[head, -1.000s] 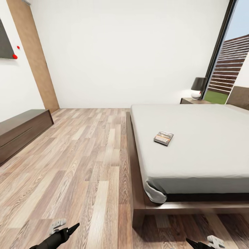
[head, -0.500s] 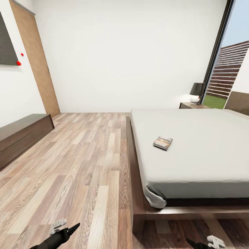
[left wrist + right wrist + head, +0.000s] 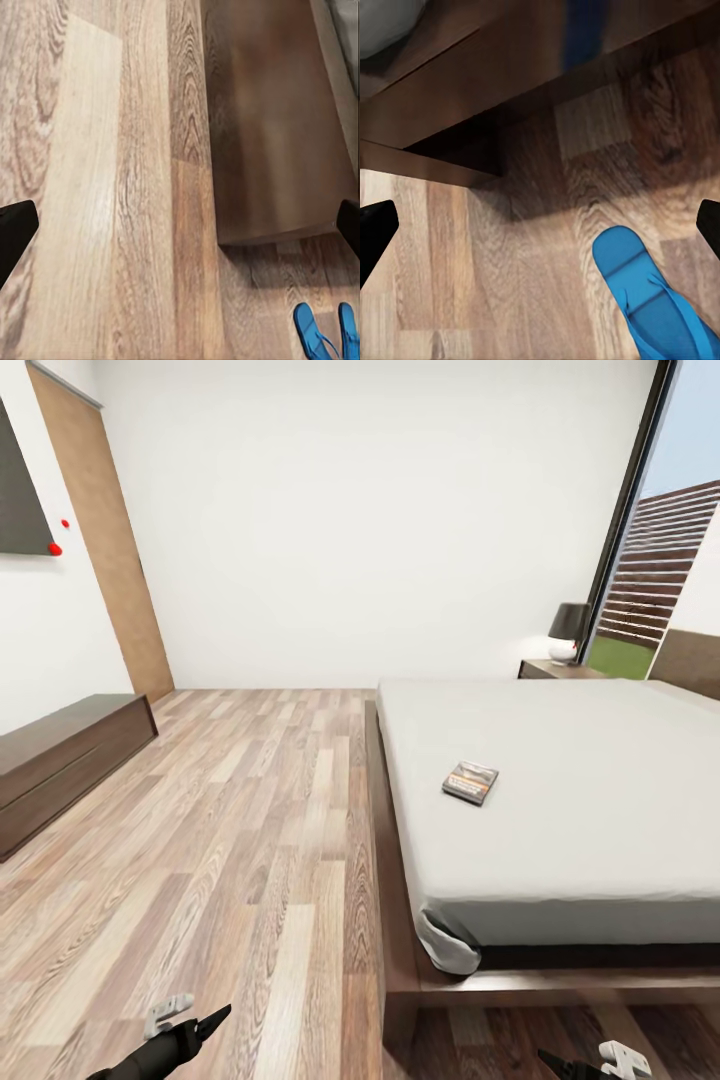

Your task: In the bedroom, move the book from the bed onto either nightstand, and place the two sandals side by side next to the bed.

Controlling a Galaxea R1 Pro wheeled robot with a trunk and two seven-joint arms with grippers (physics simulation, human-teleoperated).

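Note:
The book [image 3: 471, 782], dark with an orange band, lies flat on the white mattress of the bed [image 3: 560, 800], near its left side. Far back beside the bed stands the nightstand [image 3: 556, 669]. My left gripper [image 3: 180, 232] hangs open over the plank floor beside the bed frame's corner [image 3: 277, 150]; two blue sandals [image 3: 324, 334] lie side by side beyond that corner. My right gripper [image 3: 540, 229] is open above the floor, with one blue sandal [image 3: 652, 300] lying near the dark bed frame [image 3: 472, 97]. Both grippers sit low at the head view's bottom edge, left [image 3: 195, 1027] and right [image 3: 585, 1063].
A black-shaded lamp [image 3: 568, 630] stands on the nightstand. A long low dark cabinet [image 3: 60, 760] lines the left wall, next to a wooden door panel [image 3: 105, 550]. A tall window [image 3: 660, 560] is behind the bed. Wide plank floor [image 3: 250, 840] lies left of the bed.
The whole head view has shifted slightly, so the camera has moved a little. The book stays on the bed, and both grippers hold the same place in the picture.

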